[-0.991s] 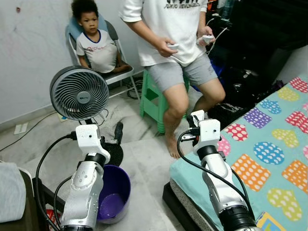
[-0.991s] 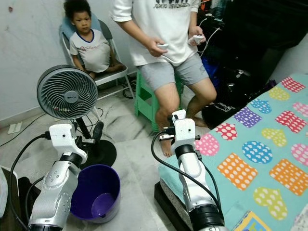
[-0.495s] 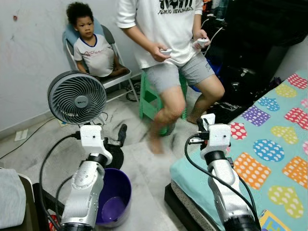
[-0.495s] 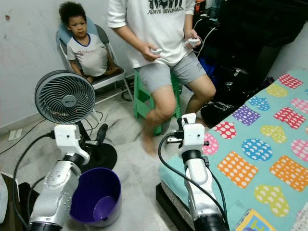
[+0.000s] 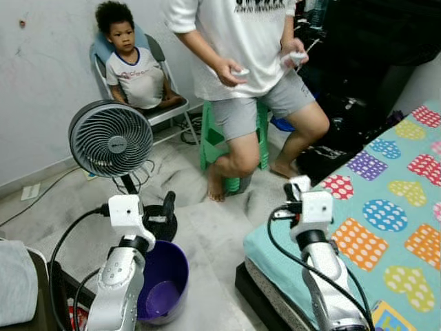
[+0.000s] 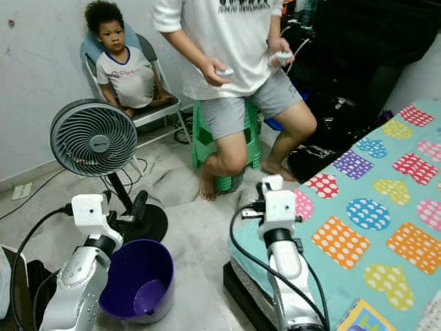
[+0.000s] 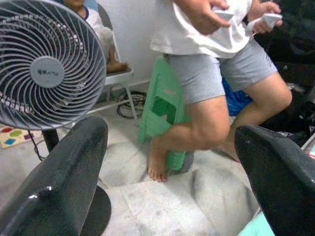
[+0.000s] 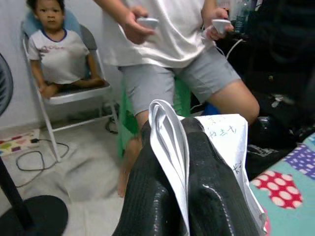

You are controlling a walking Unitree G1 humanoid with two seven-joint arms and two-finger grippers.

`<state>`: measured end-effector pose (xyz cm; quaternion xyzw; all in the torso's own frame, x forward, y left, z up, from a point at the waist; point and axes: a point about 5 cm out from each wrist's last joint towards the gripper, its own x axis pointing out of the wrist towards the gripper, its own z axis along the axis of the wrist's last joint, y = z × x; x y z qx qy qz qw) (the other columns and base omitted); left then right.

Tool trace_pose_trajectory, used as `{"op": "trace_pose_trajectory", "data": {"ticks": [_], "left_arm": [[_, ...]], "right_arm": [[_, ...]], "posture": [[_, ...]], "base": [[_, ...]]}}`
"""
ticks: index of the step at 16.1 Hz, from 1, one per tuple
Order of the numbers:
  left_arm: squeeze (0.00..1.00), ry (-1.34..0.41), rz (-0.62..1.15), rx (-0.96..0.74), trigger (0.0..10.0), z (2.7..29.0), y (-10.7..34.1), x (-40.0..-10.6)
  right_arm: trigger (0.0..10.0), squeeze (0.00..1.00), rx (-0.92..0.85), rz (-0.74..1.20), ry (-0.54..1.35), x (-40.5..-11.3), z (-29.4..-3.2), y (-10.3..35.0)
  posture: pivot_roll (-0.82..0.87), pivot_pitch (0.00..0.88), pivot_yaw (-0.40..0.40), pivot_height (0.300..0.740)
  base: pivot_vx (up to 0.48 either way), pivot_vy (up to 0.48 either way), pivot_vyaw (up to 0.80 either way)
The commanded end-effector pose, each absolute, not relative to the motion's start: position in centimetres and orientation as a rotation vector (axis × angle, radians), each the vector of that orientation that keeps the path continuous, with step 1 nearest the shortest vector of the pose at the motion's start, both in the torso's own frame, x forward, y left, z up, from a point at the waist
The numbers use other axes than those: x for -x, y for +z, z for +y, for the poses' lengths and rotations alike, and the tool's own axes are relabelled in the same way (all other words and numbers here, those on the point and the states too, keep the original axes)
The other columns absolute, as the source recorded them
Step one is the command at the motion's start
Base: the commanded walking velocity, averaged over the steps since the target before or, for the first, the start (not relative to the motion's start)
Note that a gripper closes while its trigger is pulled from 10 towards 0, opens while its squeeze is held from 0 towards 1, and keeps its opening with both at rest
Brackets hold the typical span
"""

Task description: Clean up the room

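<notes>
floor (image 5: 207, 227): purple bucket (image 5: 162, 286), fan (image 5: 110, 138), green stool (image 5: 219, 138) | bed (image 5: 386, 221): patterned sheet

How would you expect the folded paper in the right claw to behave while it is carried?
The paper is thin and folded, so probably light and floppy. Its free edge juts past the right claw and may flap or crease.

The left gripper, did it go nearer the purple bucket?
No. The left gripper has stayed at about the same height above the purple bucket, judged against the fan: its wrist still sits a little below the fan's head.
</notes>
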<state>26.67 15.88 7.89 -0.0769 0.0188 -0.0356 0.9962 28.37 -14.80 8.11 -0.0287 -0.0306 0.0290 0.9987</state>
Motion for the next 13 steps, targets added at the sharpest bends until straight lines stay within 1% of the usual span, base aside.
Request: {"op": "trace_pose_trajectory", "data": {"ticks": [1,3,5,6,8,9,10,11,12,13], "left_arm": [[0.00,-0.055,0.026,0.141,10.0,16.2,8.3,-26.9],[0.00,-0.047,-0.006,0.157,10.0,15.9,9.6,-27.7],[0.00,-0.048,-0.029,0.166,10.0,15.8,10.8,-28.0],[0.00,-0.056,-0.044,0.175,10.0,15.8,11.1,-27.9],[0.00,-0.030,-0.024,0.115,10.0,16.7,9.9,-28.1],[0.00,0.014,-0.001,0.161,10.0,17.4,9.6,-28.1],[0.00,-0.022,0.005,0.127,10.0,17.3,9.3,-28.0],[0.00,-0.026,0.016,0.124,10.0,17.3,9.0,-28.0],[0.00,-0.028,0.030,0.130,10.0,17.2,8.7,-28.2],[0.00,-0.038,0.028,0.130,10.0,17.0,8.7,-28.3]], "right_arm": [[10.0,0.00,0.056,-0.079,0.054,-28.7,-15.0,8.9],[10.0,0.00,0.074,-0.091,0.071,-29.6,-15.3,9.9],[10.0,0.00,0.086,-0.120,0.076,-30.8,-15.7,11.4],[10.0,0.00,0.071,-0.116,0.069,-31.2,-15.9,11.2],[10.0,0.00,0.090,-0.079,0.063,-31.7,-15.8,10.0],[10.0,0.00,0.063,-0.098,0.064,-31.8,-15.5,10.6],[10.0,0.00,0.092,-0.124,0.084,-31.6,-15.2,10.8],[10.0,0.00,0.074,-0.107,0.065,-31.7,-15.3,10.5],[10.0,0.00,0.100,-0.102,0.057,-31.7,-15.2,10.6],[10.0,0.00,0.119,-0.116,0.067,-31.6,-15.0,10.8]], "posture": [[-0.07,0.000,0.010,0.740],[-0.07,0.010,-0.006,0.740],[-0.05,0.000,-0.023,0.740],[-0.04,0.000,-0.030,0.740],[-0.03,0.000,-0.009,0.740],[-0.04,0.000,0.008,0.740],[-0.05,0.000,0.015,0.740],[-0.06,0.000,0.022,0.740],[-0.07,0.000,0.024,0.740],[-0.07,0.000,0.020,0.740]], "base": [[0.000,0.000,0.00],[0.000,0.000,0.00],[0.000,0.000,0.00],[0.000,0.000,0.00],[0.000,0.000,0.00],[0.000,0.000,0.00],[0.000,0.000,0.00],[0.000,0.000,0.00],[0.000,0.000,0.00],[0.000,0.000,0.80]]}}
